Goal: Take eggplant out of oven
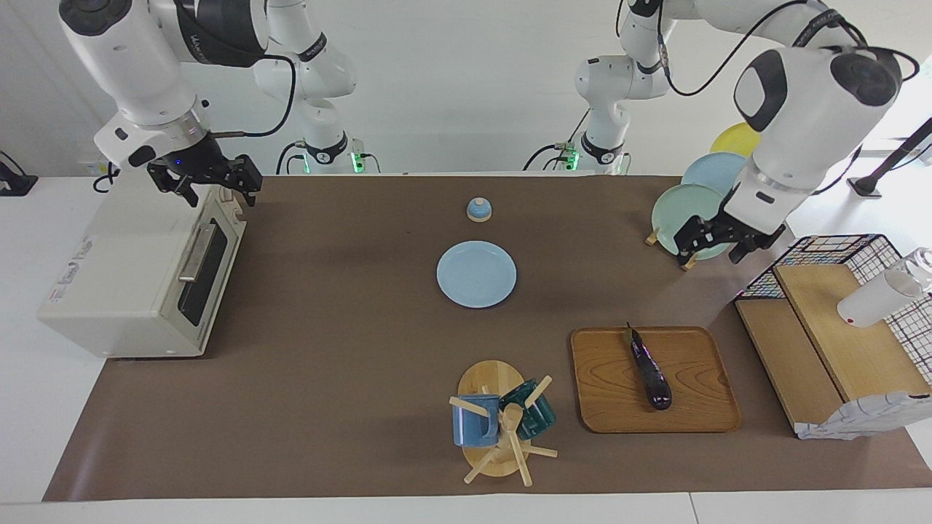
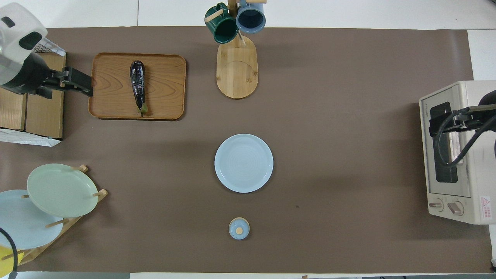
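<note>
Facing view: the left arm is raised high, its forearm sloping down to the left tool [image 1: 719, 244], which hangs with fingers apart and empty in front of the plate rack [image 1: 688, 211] at the left arm's end of the counter [image 1: 328, 378]; the eggplant [image 1: 649, 367] lies free on the wooden tray [image 1: 699, 407], well apart from that tool, stem end toward the robots; the right arm bends down from above so that the right tool [image 1: 211, 182] hovers with fingers apart over the top front corner of the oven [image 1: 124, 276], whose door is shut.

Overhead view: the left tool [image 2: 73, 79] points sideways toward the tray [image 2: 166, 77], just short of its edge; the eggplant [image 2: 138, 83] lies crosswise on the tray, far from the oven [image 2: 451, 186] at the right arm's end; the right tool [image 2: 445, 122] sits over the oven's door.
</note>
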Robot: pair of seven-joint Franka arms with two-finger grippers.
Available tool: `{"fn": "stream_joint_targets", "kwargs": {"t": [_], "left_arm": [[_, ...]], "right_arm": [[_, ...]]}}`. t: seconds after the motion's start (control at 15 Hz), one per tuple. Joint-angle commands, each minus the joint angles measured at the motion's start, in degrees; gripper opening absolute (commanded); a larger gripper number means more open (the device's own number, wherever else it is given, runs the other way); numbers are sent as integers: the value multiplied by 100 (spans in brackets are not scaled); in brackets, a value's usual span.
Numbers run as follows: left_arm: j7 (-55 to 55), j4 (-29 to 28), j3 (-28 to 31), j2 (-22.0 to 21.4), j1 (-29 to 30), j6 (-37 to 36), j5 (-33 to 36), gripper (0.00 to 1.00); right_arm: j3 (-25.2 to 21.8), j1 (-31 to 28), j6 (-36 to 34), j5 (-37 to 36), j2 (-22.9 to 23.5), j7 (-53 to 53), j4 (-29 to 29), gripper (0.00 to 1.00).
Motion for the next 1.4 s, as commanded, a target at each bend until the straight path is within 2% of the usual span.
{"fn": "stream_joint_targets", "kwargs": {"t": [0.0, 0.13, 0.33, 0.47, 0.8, 1.07, 1.33], "left_arm": [[-24, -496, -27, -688, 88, -618, 103, 100], [-103, -1013, -27, -1127, 80, -708, 103, 100], [-129, -1656, -27, -1445, 53, -402, 94, 100], [-199, -1640, -18, -1394, 79, -41, 51, 100], [-217, -999, 26, -1007, 36, -92, -20, 100], [-182, -1217, 17, -928, 79, 180, -20, 100], [-173, -1156, 8, -919, 88, 84, -11, 100]], "right_arm": [[9, -27, 22, 73, -76, 14, -117, 100], [9, -27, 22, 73, -68, 41, -117, 100], [9, -27, 30, 73, -59, 49, -117, 100], [9, -27, 39, 73, -59, 50, -117, 100], [9, -10, 22, 73, -59, 50, -117, 100], [9, -18, 22, 73, -59, 50, -117, 100], [9, -18, 22, 73, -59, 41, -117, 100]]}}
